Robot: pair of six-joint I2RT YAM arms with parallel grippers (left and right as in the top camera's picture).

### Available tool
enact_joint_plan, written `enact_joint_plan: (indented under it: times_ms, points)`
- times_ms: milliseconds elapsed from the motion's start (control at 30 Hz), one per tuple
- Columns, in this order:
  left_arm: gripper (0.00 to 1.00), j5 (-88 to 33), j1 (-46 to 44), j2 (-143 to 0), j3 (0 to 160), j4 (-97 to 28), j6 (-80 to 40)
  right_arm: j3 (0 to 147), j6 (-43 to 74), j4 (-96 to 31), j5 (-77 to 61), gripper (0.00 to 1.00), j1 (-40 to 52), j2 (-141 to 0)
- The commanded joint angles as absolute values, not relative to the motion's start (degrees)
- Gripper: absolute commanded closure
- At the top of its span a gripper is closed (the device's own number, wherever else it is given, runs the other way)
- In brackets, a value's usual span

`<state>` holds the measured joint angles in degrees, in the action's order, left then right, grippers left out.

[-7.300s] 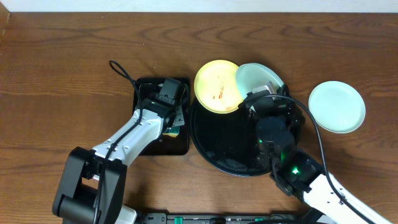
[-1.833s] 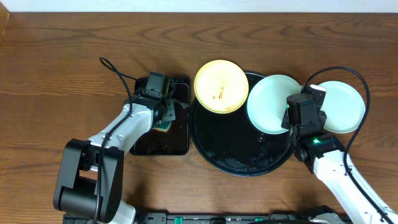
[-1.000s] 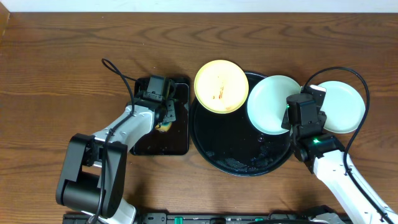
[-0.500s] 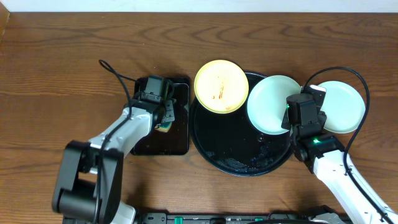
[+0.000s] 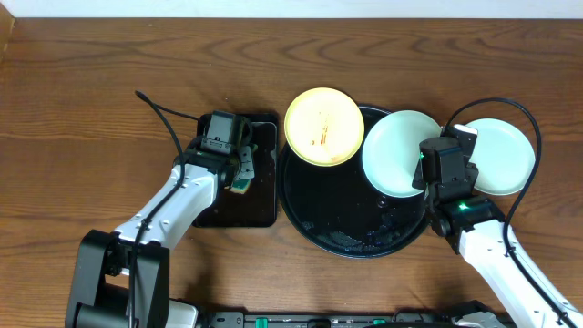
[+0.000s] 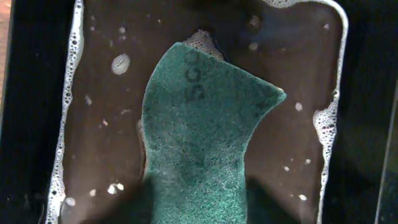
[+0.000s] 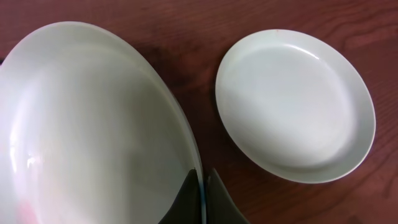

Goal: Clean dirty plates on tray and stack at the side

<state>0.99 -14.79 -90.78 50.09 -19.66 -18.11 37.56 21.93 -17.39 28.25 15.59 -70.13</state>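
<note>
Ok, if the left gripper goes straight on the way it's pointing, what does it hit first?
Most likely the green sponge, which lies right ahead of the left gripper in the soapy water of the small rectangular tray. Depth is unclear, so the fingers may be touching it now.

Green sponge (image 6: 199,143) lies in the foamy rectangular tray (image 5: 228,210).
</note>
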Motion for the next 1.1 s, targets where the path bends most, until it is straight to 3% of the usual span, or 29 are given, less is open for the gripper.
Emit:
enact_joint_plan:
  times_ms: [0,533,1067]
  points:
    - [0.42,0.6,-14.8,-90.5,49.4,-19.8,-18.2,38.5,22.9,-17.5,28.8,0.99,15.4,-69.5]
    - [0.39,0.6,-14.8,-91.4,49.3,-18.6,-18.2,38.5,22.9,-17.6,28.4,0.99,15.4,-69.5]
    - [0.5,0.6,-14.8,-98.5,49.3,-15.7,-18.2,38.5,22.9,-17.7,28.4,0.99,15.4,-69.5]
